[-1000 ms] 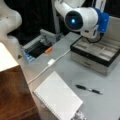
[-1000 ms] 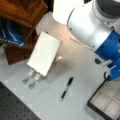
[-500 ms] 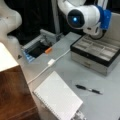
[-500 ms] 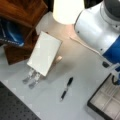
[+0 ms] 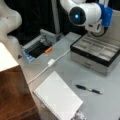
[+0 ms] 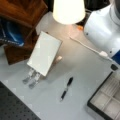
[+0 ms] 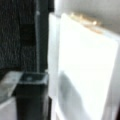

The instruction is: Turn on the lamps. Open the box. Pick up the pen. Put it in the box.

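The lamp (image 6: 68,10) glows cream-white at a front view's top. The box (image 5: 88,62) stands open on the table's right, and its beige compartments (image 5: 96,48) show. Its lid (image 5: 115,31) is tilted up behind them. My gripper (image 5: 96,27) points nearly level behind the blue wrist, right at the raised lid's inner face. The wrist view is filled by a bright pale surface, with one dark finger (image 7: 30,96) at lower left. The pen (image 5: 88,89) (image 6: 66,88), black with a silvery middle, lies flat on the table in front of the box, well apart from the gripper.
A white spiral notebook (image 5: 58,98) (image 6: 45,56) lies near the pen. A white cable (image 5: 50,63) (image 6: 87,47) runs across the table. A brown wooden cabinet (image 5: 13,96) (image 6: 21,11) stands at the edge. A grey open tray (image 5: 37,48) holds an orange item.
The arm has shifted slightly sideways over the box, uncovering the lamp in a front view. The lid has risen and more of the compartments show. Pen and notebook have not moved.
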Robot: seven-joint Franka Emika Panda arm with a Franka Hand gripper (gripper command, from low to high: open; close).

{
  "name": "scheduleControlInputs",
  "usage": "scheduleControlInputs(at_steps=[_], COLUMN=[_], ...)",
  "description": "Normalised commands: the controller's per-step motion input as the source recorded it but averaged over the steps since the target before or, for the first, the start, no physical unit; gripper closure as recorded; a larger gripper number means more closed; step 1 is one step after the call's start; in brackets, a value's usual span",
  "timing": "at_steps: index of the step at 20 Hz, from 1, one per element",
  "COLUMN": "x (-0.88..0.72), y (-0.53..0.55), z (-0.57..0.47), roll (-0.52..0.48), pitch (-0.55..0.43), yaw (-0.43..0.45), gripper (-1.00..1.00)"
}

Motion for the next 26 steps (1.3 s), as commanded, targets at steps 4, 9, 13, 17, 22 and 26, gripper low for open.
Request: scheduleControlInputs(at_steps=[4, 9, 13, 17, 22, 26], x=[-0.13, -0.18, -0.22, -0.2, -0.15, -0.1], y=[0.07, 0.05, 0.12, 0.25, 0.28, 0.18], z=[-0.12, -0.14, -0.12, -0.12, -0.13, -0.13], roll=[0.137, 0.148, 0.185, 0.195, 0.142, 0.089], pitch=[-0.098, -0.091, -0.067, -0.059, -0.057, -0.051], yaw=[-0.14, -0.16, -0.183, -0.219, -0.238, -0.207], gripper=[-1.0, -1.0, -1.0, -1.0, -1.0, -1.0])
